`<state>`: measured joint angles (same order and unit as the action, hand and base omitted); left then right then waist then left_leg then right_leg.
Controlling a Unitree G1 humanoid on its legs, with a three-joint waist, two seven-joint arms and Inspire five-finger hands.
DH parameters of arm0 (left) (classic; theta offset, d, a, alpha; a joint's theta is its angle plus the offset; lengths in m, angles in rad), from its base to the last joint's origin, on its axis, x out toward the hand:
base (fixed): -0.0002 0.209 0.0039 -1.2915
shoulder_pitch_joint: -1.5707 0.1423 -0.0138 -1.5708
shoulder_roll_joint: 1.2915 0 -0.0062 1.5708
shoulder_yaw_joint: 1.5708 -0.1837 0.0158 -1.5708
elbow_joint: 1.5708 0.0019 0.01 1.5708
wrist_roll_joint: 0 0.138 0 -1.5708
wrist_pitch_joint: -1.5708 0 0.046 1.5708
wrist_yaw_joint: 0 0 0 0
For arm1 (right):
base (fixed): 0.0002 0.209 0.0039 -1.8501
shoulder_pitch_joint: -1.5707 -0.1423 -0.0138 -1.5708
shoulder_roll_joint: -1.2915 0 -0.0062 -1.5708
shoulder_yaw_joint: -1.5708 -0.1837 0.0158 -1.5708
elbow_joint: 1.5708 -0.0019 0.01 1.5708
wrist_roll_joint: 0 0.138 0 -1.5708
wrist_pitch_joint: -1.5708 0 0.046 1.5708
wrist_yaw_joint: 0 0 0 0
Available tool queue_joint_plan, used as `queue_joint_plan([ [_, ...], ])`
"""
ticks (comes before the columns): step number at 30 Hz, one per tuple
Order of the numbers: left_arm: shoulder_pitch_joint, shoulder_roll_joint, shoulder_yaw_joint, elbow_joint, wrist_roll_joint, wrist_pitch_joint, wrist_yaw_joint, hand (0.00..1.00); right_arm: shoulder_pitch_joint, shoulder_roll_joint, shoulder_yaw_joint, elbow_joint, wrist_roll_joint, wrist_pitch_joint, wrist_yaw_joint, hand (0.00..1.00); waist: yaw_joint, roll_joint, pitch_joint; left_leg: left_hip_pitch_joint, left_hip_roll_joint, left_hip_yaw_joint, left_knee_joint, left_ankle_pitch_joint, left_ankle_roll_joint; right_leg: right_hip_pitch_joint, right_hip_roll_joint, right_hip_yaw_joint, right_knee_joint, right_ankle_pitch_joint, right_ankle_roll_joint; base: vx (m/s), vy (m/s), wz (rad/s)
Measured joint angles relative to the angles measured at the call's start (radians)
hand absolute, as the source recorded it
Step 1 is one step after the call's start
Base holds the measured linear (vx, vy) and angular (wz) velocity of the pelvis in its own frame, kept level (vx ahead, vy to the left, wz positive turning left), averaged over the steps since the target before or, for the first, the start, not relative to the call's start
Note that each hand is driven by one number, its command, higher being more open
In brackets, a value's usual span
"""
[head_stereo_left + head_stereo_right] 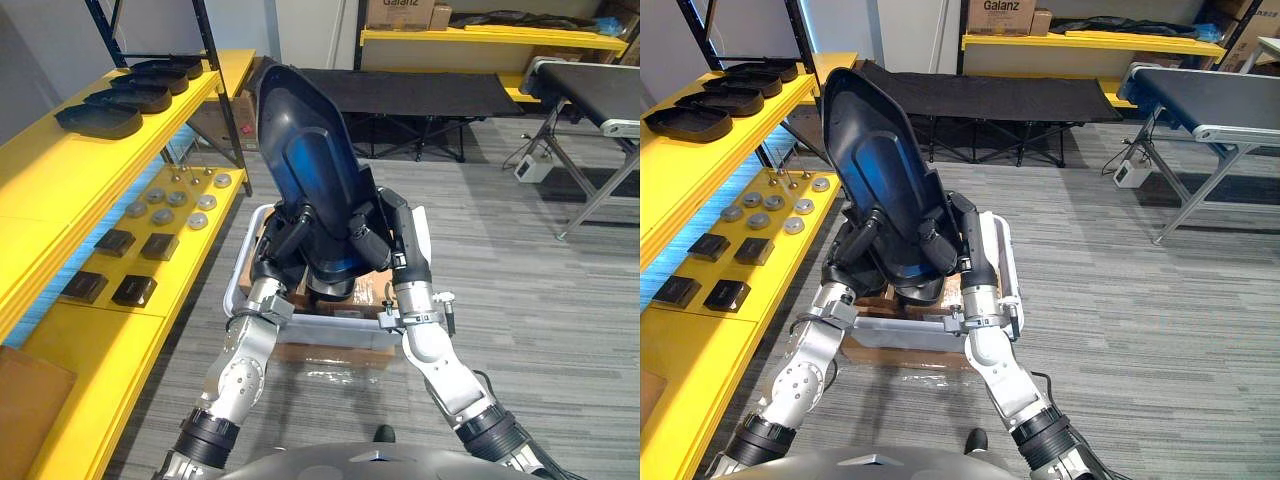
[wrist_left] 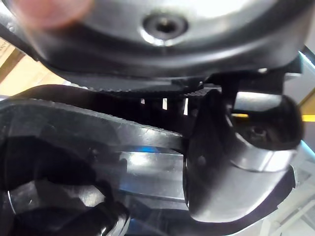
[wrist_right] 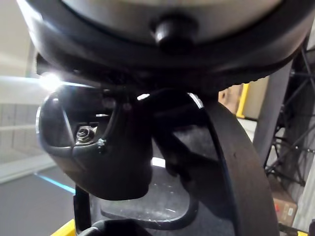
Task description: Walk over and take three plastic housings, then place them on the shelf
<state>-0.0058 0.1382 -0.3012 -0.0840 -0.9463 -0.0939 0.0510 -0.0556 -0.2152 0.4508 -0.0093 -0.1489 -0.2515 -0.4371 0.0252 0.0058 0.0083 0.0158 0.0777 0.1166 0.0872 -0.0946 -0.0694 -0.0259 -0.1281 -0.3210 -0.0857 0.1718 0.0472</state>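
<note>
Bin (image 1: 330,328) contents hidden (mostly) — behind housing (image 1: 310,150).

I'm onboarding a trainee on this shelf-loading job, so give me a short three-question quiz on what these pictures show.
1. True or false: the left hand and the right hand both grip the large black plastic housing.
2. What lies directly below the held housing? A) a pale plastic bin B) a red bucket C) a wooden stool
3. Fill in: the row of black housings on the yellow shelf is on the robot's ___ side.
Key: 1 true; 2 A; 3 left.
</note>
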Motion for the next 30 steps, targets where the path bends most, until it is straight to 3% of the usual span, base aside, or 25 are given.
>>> queue_joint_plan([
  [2, 0.000, 0.000, -0.006, 0.000, -0.017, -0.010, 0.000, 0.00, 0.000, -0.004, 0.003, -0.008, 0.000, 0.000, 0.001, 0.00, 0.000, 0.000, 0.000, -0.005, 0.000, -0.002, 0.005, -0.002, 0.000, -0.001, 0.000, -0.002, 0.000, 0.000, 0.000, -0.01, 0.003, 0.02],
  [3, 0.000, 0.000, -0.008, 0.000, -0.033, -0.013, -0.002, 0.00, 0.000, -0.006, 0.003, -0.012, 0.000, 0.000, 0.003, 1.00, 0.001, 0.000, 0.000, -0.008, 0.001, -0.002, 0.012, -0.004, -0.001, -0.003, 0.000, -0.002, 0.000, 0.000, 0.000, 0.00, 0.000, 0.00],
  [7, 0.006, 0.009, -0.008, 0.000, -0.112, -0.018, -0.028, 0.00, 0.005, -0.026, 0.019, -0.041, -0.002, -0.005, 0.011, 1.00, -0.004, 0.001, -0.001, -0.009, 0.002, 0.000, 0.015, -0.007, 0.000, -0.004, 0.001, 0.001, 0.000, 0.000, 0.000, -0.01, 0.006, -0.02],
  [13, 0.007, 0.010, -0.008, 0.000, -0.119, -0.057, -0.027, 0.00, 0.040, -0.025, 0.069, -0.105, -0.003, -0.089, 0.019, 1.00, -0.005, 0.001, -0.001, -0.010, 0.003, 0.003, 0.015, -0.007, -0.001, -0.006, 0.001, 0.003, 0.000, -0.001, -0.001, 0.00, 0.001, -0.01],
  [17, 0.011, 0.007, -0.005, 0.000, -0.119, -0.058, -0.024, 0.00, 0.040, -0.024, 0.062, -0.104, -0.002, -0.084, 0.018, 1.00, -0.003, 0.001, -0.002, -0.009, 0.001, 0.003, 0.015, -0.007, 0.000, -0.005, 0.000, 0.003, 0.000, 0.000, 0.000, 0.00, 0.000, 0.00],
  [20, 0.012, 0.000, -0.003, 0.000, -0.083, -0.058, 0.013, 0.00, 0.040, -0.022, 0.058, -0.098, -0.001, -0.046, 0.026, 1.00, -0.003, 0.001, -0.002, -0.008, 0.002, 0.003, 0.015, -0.007, 0.000, -0.005, 0.000, 0.003, 0.000, 0.000, 0.000, 0.00, 0.000, 0.00],
  [25, 0.017, -0.037, 0.001, 0.000, 0.131, -0.059, 0.159, 0.00, 0.042, -0.006, 0.041, -0.029, 0.000, 0.027, 0.041, 1.00, 0.000, 0.001, -0.002, -0.007, 0.002, 0.003, 0.015, -0.007, 0.000, -0.003, 0.002, 0.002, 0.000, 0.000, 0.000, 0.00, 0.000, 0.00],
  [30, 0.034, -0.103, 0.037, 0.000, 0.474, -0.061, 0.405, 0.00, 0.053, 0.032, 0.033, -0.004, 0.001, 0.071, 0.058, 1.00, -0.002, 0.001, -0.002, -0.005, 0.005, 0.003, 0.013, -0.007, 0.000, -0.002, 0.009, 0.003, 0.000, 0.000, 0.000, 0.00, 0.000, 0.00],
])
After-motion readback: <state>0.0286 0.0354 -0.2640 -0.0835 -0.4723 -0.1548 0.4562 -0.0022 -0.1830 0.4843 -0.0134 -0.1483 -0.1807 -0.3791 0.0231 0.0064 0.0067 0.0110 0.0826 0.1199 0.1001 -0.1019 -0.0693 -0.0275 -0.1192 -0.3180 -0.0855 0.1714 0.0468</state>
